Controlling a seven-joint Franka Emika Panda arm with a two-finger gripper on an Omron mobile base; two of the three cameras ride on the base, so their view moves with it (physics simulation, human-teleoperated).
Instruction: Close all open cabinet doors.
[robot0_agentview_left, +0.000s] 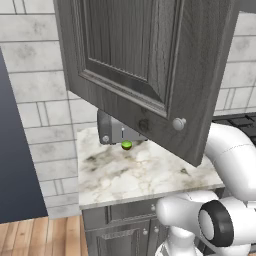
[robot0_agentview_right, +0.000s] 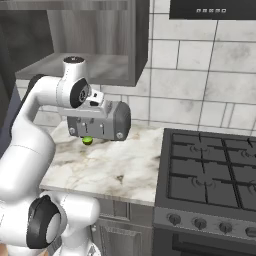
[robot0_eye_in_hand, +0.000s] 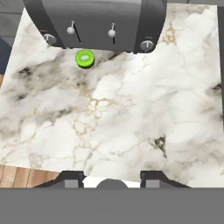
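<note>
A large dark grey wood-grain cabinet door (robot0_agentview_left: 145, 60) stands open, swung out over the counter toward me, with its round silver knob (robot0_agentview_left: 178, 123) near its lower corner. Seen from the right base, the wall cabinet (robot0_agentview_right: 95, 65) it belongs to is open, with a bare shelf inside. My gripper (robot0_eye_in_hand: 112, 178) is open with nothing between its fingers. It hangs above the marble counter (robot0_eye_in_hand: 131, 109) and looks down at it, below the door and cabinet. My arm (robot0_agentview_right: 35, 125) rises at the left and bends over the counter.
A grey toaster (robot0_agentview_left: 114, 131) (robot0_agentview_right: 100, 122) (robot0_eye_in_hand: 96, 22) stands at the back of the counter, with a small green round object (robot0_agentview_left: 126, 145) (robot0_agentview_right: 87, 140) (robot0_eye_in_hand: 85, 58) in front of it. A gas stove (robot0_agentview_right: 210, 175) adjoins the counter's right side, under a hood (robot0_agentview_right: 215, 9). The lower cabinets (robot0_agentview_left: 115, 235) are shut.
</note>
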